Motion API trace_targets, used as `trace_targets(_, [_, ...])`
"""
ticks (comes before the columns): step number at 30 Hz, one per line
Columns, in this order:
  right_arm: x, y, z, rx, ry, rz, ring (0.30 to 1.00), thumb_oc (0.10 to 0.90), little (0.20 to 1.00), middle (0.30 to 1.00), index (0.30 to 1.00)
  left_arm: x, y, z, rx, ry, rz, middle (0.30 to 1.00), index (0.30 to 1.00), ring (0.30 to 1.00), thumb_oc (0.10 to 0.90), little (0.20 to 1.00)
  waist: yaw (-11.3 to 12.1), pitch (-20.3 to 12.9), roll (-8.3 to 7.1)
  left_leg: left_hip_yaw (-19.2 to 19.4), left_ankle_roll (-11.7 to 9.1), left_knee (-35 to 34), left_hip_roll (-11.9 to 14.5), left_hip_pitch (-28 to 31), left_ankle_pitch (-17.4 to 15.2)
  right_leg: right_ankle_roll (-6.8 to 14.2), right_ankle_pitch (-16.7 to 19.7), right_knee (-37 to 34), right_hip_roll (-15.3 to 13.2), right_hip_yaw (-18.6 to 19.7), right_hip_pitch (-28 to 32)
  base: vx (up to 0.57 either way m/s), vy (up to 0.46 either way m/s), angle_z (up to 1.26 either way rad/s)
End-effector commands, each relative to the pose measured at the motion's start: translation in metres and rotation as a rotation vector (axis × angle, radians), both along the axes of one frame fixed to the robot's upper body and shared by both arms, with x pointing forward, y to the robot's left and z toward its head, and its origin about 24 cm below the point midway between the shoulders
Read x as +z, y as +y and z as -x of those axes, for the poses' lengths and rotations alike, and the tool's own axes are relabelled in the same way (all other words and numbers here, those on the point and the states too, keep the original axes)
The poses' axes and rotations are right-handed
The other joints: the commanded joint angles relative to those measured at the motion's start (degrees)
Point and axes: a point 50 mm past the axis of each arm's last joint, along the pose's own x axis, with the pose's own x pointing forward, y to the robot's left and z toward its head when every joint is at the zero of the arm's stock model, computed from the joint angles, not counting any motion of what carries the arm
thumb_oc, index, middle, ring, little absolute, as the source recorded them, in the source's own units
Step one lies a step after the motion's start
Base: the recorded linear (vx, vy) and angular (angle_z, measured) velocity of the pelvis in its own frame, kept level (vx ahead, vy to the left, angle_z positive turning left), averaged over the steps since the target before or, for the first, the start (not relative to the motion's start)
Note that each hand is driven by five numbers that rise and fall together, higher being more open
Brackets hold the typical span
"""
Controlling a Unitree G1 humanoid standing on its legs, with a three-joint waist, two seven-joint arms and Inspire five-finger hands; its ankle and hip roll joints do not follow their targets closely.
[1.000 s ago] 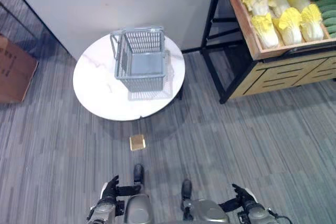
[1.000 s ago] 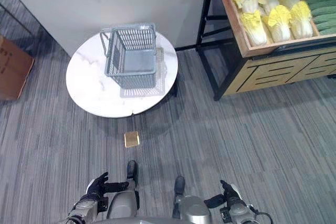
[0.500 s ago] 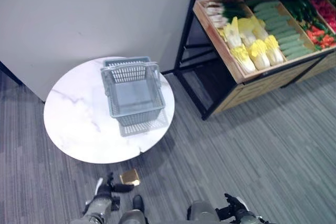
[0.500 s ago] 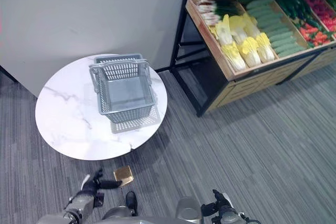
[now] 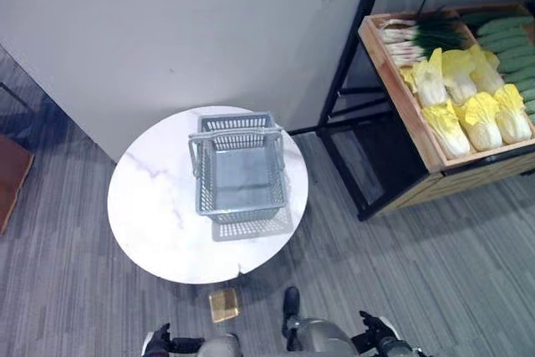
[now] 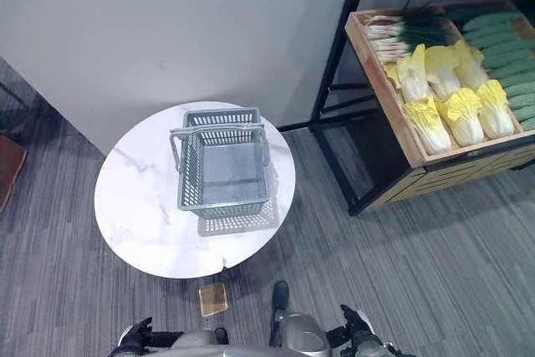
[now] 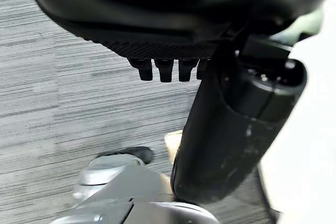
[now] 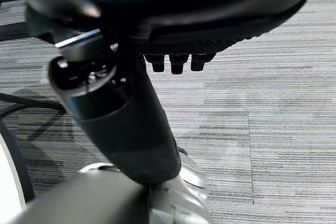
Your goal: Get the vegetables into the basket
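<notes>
While both hands hang low at the near edge of the head views, neither has hold of anything: the left hand [image 5: 157,343] shows dark fingers and thumb loosely extended over the carpeted floor [image 5: 435,265], and its wrist view shows relaxed fingers [image 7: 165,69] with floor past them. The right hand [image 5: 378,342] likewise sits with its fingers [image 8: 176,62] uncurled and nothing in them.

Just ahead of the hands a small tan square [image 5: 223,304] lies flat on the floor, beside the near edge of the round white marble tabletop [image 5: 155,215]. On that tabletop stands the grey plastic basket [image 5: 241,175], upright, toward the far right part of the top, its handle [image 5: 238,133] raised across the far end; nothing lies inside it.

Well apart to the right, on a black-framed wooden shelf [image 5: 401,102], are the vegetables: yellow-white cabbages [image 5: 472,114] in rows, green cucumbers [image 5: 506,35] beyond them at the right edge, and a bundle of spring onions [image 5: 414,29] at the far corner. A grey wall [image 5: 167,31] rises behind the tabletop.
</notes>
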Motion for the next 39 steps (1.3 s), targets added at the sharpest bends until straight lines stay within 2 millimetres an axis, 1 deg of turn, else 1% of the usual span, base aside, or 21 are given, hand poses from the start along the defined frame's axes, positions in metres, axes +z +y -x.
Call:
trace_targets(1, [0.008,-0.014,-0.017,-0.017,-0.067,0.034,1.0,0.9,1.0,1.0,1.0,0.004,0.0,-0.017,-0.023,-0.042,-0.008,1.0,1.0,1.0,0.9,1.0,-0.9,2.6,-1.08,-2.8,-0.2,-8.6,-0.5,-1.7,7.0,7.5,-7.6,6.5,-4.7,1.8,3.4,0.05,0.035,-0.22])
trace_targets(3, [0.008,-0.019,-0.012,-0.035,-0.054,0.049,1.0,0.9,1.0,1.0,1.0,0.004,-0.001,-0.017,-0.02,-0.046,-0.012,1.0,1.0,1.0,0.9,1.0,-1.0,1.5,-1.12,-2.6,0.0,-15.6,3.3,-1.0,6.9,8.7,-7.6,6.1,-6.1,2.1,3.6,0.09,0.108,-0.03])
trace_targets(4, [0.008,-0.019,-0.012,-0.036,-0.055,0.051,1.0,0.9,1.0,1.0,1.0,0.004,-0.002,-0.018,-0.027,-0.049,-0.015,1.0,1.0,1.0,0.9,1.0,-1.0,1.2,-0.72,-3.0,-0.1,-17.5,4.3,-1.1,7.9,9.0,-7.8,6.3,-6.4,2.4,3.4,0.07,0.103,0.08])
trace_targets(6, [0.008,-0.019,-0.012,-0.037,-0.055,0.051,1.0,0.9,1.0,1.0,1.0,0.004,-0.002,-0.018,-0.027,-0.049,-0.015,1.0,1.0,1.0,0.9,1.0,-1.0,1.3,-0.72,-3.0,-0.1,-17.7,4.3,-1.0,8.0,9.0,-7.8,6.4,-6.4,2.4,3.5,0.03,0.09,0.04])
trace_targets(7, [0.01,-0.021,-0.015,-0.037,-0.064,0.056,1.0,0.9,1.0,1.0,1.0,0.005,-0.004,-0.024,-0.076,-0.059,-0.022,1.0,1.0,1.0,0.9,1.0,-1.2,0.9,0.27,-3.7,-0.3,-19.4,5.2,-1.2,9.4,9.6,-8.2,7.0,-6.9,3.1,3.1,0.06,0.199,-0.17])
trace_targets(10, [0.008,-0.019,-0.011,-0.043,-0.05,0.049,1.0,0.9,1.0,1.0,1.0,0.005,-0.001,-0.02,-0.07,-0.039,-0.024,1.0,1.0,1.0,0.9,1.0,-1.9,0.2,1.08,-2.3,0.6,-22.8,4.5,1.0,9.1,10.5,-7.5,7.3,-7.7,4.2,2.5,0.06,0.259,-0.29])
trace_targets(16, [0.005,-0.007,-0.015,-0.024,-0.047,0.023,1.0,0.9,1.0,1.0,1.0,0.008,0.008,-0.024,-0.092,-0.045,-0.052,1.0,1.0,1.0,0.9,1.0,-1.8,0.5,-0.38,1.2,3.1,-26.2,1.9,3.5,8.3,13.1,-4.3,8.9,-9.6,7.4,-0.3,-0.01,0.234,-0.26])
trace_targets(17, [0.005,-0.002,-0.019,-0.015,-0.058,0.015,1.0,0.9,1.0,1.0,1.0,0.01,0.017,-0.021,-0.049,-0.041,-0.068,1.0,1.0,1.0,0.9,1.0,-1.1,0.6,-0.94,2.7,3.7,-27.1,1.6,4.2,8.0,13.8,-3.4,10.2,-10.0,6.5,-1.3,-0.01,0.12,-0.17])
trace_targets(18, [0.005,-0.002,-0.019,-0.015,-0.058,0.015,1.0,0.9,1.0,1.0,1.0,0.01,0.017,-0.021,-0.048,-0.041,-0.068,1.0,1.0,1.0,0.9,1.0,-1.1,0.6,-0.95,2.7,3.7,-27.1,1.6,4.2,8.0,13.8,-3.4,10.2,-10.0,6.5,-1.3,-0.01,0.15,-0.29])
trace_targets(21, [0.005,0.001,-0.022,-0.029,-0.07,0.008,1.0,0.9,1.0,1.0,1.0,0.01,0.023,-0.016,-0.009,-0.035,-0.074,1.0,1.0,1.0,0.9,1.0,-0.4,0.9,-1.53,4.3,3.7,-27.7,1.9,4.7,8.0,14.1,-2.6,10.6,-10.2,2.7,-1.7,0.01,0.032,-0.35])
trace_targets(22, [0.005,-0.004,-0.018,-0.093,-0.07,0.006,1.0,0.9,1.0,1.0,1.0,0.009,0.023,-0.011,0.011,-0.018,-0.07,1.0,1.0,1.0,0.9,1.0,-0.7,0.2,-1.91,4.4,3.6,-27.9,1.9,5.1,8.0,14.0,-2.4,8.7,-9.9,4.1,-0.9,0.03,0.029,-0.08])
trace_targets(24, [0.005,-0.008,-0.017,-0.128,-0.073,0.012,1.0,0.9,1.0,1.0,1.0,0.008,0.023,-0.008,0.026,-0.01,-0.069,1.0,1.0,1.0,0.9,1.0,-0.8,-0.1,-2.11,4.7,3.5,-27.9,1.9,5.4,7.9,13.8,-2.3,7.5,-10.1,3.8,-0.2,0.05,0.006,0.02])
trace_targets(27, [0.012,-0.028,-0.017,-0.206,-0.101,0.081,1.0,0.9,1.0,1.0,1.0,0.007,0.025,-0.004,0.043,0.009,-0.079,1.0,1.0,1.0,0.9,1.0,-1.1,-1.6,-2.68,5.4,3.1,-28.1,2.0,6.0,7.5,13.6,-2.5,3.6,-10.1,3.5,2.2,0.05,-0.027,-0.12])
trace_targets(28, [0.012,-0.028,-0.017,-0.206,-0.101,0.081,1.0,0.9,1.0,1.0,1.0,0.007,0.025,-0.004,0.043,0.009,-0.079,1.0,1.0,1.0,0.9,1.0,-1.1,-1.6,-2.67,5.4,3.1,-28.1,2.0,6.0,7.5,13.6,-2.5,3.6,-10.1,3.4,2.3,0.02,-0.025,-0.16])
trace_targets(29, [0.018,-0.039,-0.023,-0.213,-0.132,0.123,1.0,0.9,1.0,1.0,1.0,0.008,0.027,-0.004,0.05,0.011,-0.09,1.0,1.0,1.0,0.9,1.0,-1.3,-1.9,-2.9,5.5,2.9,-28.1,2.1,6.2,7.4,13.6,-2.4,2.8,-10.1,3.3,2.9,0.01,-0.028,-0.1])
trace_targets(31, [0.047,-0.066,-0.061,-0.142,-0.299,0.223,1.0,0.9,1.0,1.0,1.0,0.012,0.036,-0.007,0.078,-0.016,-0.106,1.0,1.0,1.0,0.9,1.0,-1.6,-2.4,-3.18,5.9,2.6,-28.1,2.3,6.4,7.5,13.8,-1.9,1.6,-9.9,3.4,3.5,0.0,-0.022,-0.04])
trace_targets(32, [0.047,-0.066,-0.061,-0.142,-0.298,0.224,1.0,0.9,1.0,1.0,1.0,0.012,0.036,-0.006,0.078,-0.016,-0.106,1.0,1.0,1.0,0.9,1.0,-1.6,-2.3,-3.14,5.9,2.6,-28.1,2.3,6.4,7.4,13.8,-1.9,1.5,-9.9,3.4,3.6,-0.03,-0.001,-0.09])
trace_targets(34, [0.087,-0.074,-0.098,0.03,-0.503,0.301,1.0,0.9,1.0,1.0,1.0,0.012,0.035,-0.006,0.085,-0.037,-0.098,1.0,1.0,1.0,0.9,1.0,-2.2,-2.2,-3.27,6.0,2.5,-28.1,2.4,6.4,7.6,13.9,-1.6,1.4,-9.8,3.7,3.4,-0.04,0.001,-0.11])
trace_targets(36, [0.137,-0.077,-0.123,0.238,-0.697,0.417,1.0,0.9,1.0,1.0,1.0,0.011,0.034,0.0,0.104,-0.048,-0.086,1.0,1.0,1.0,0.9,1.0,-2.7,-1.9,-3.41,6.2,2.5,-28.1,2.5,6.4,7.6,14.0,-1.4,1.3,-9.9,3.8,3.2,-0.04,0.007,-0.08])
trace_targets(37, [0.162,-0.084,-0.125,0.282,-0.779,0.471,1.0,0.9,1.0,1.0,1.0,0.028,0.06,-0.014,0.143,-0.161,-0.129,1.0,1.0,1.0,0.9,1.0,-2.3,-1.7,-3.0,6.0,2.5,-28.1,2.4,6.5,7.5,14.2,-1.3,1.2,-9.9,3.5,3.4,-0.04,0.001,-0.1])
trace_targets(39, [0.19,-0.065,-0.136,0.426,-0.919,0.504,1.0,0.9,1.0,1.0,1.0,0.015,0.035,-0.003,0.099,-0.118,-0.098,1.0,1.0,1.0,0.9,1.0,-2.1,-1.6,-3.22,5.6,2.6,-28.1,2.3,6.2,7.6,14.2,-1.3,1.2,-10.1,3.1,3.5,-0.03,-0.029,-0.04])
